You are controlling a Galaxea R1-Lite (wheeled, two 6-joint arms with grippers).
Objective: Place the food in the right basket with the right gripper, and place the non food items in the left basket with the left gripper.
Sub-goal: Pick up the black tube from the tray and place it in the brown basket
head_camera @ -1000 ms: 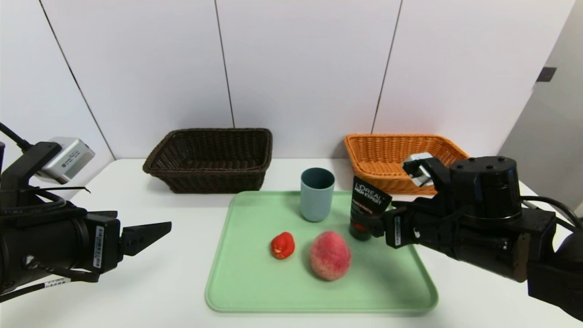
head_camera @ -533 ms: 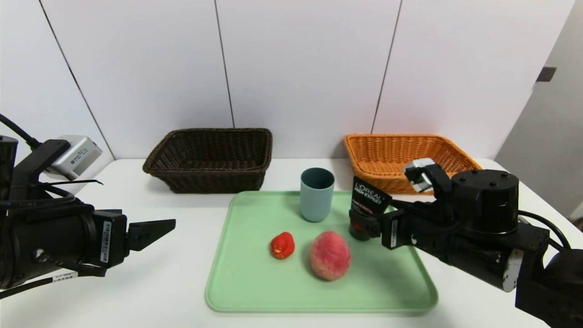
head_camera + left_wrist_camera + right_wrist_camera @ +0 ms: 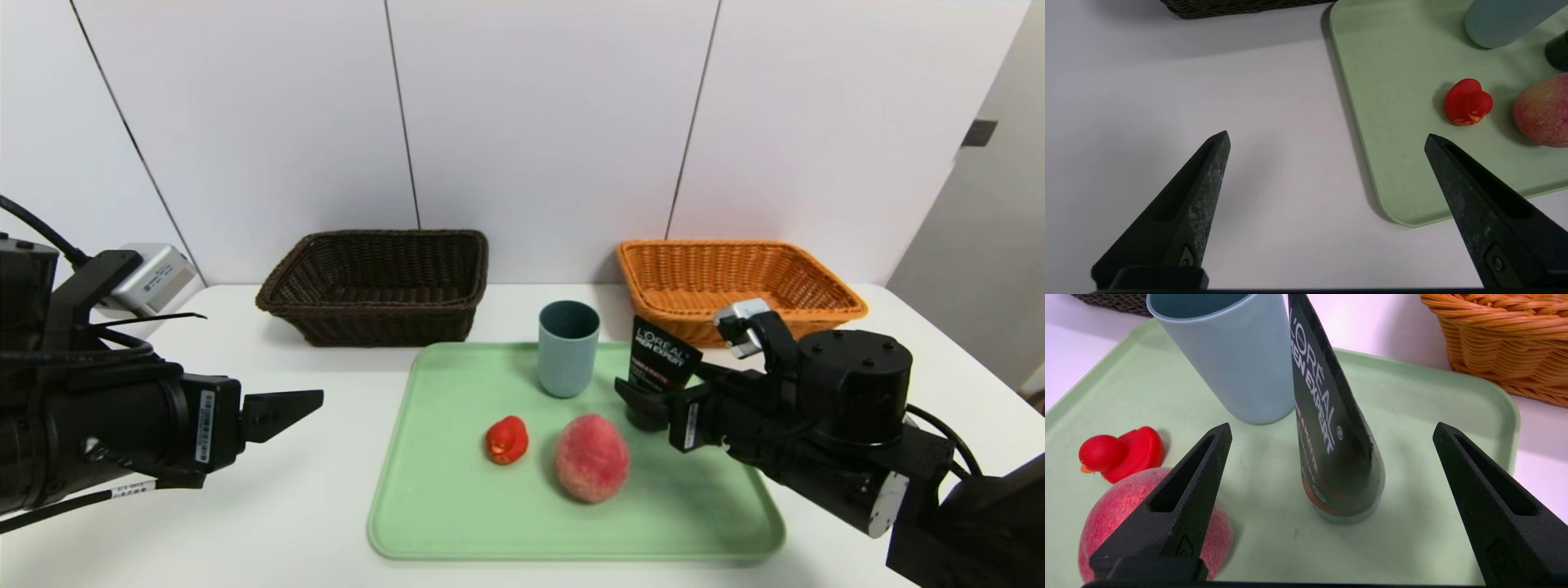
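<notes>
On the left, our left hand had edged toward the tray, released and holding nothing over the worktop. The dark brown basket stood behind. On the tray we had the red toy, the cup, the peach and the upright black tube, all unmoved. Our right hand had shifted leftward, spread wide and ungripped around the tube; we judged it still needed lining up with the tube, bound for the orange basket.
</notes>
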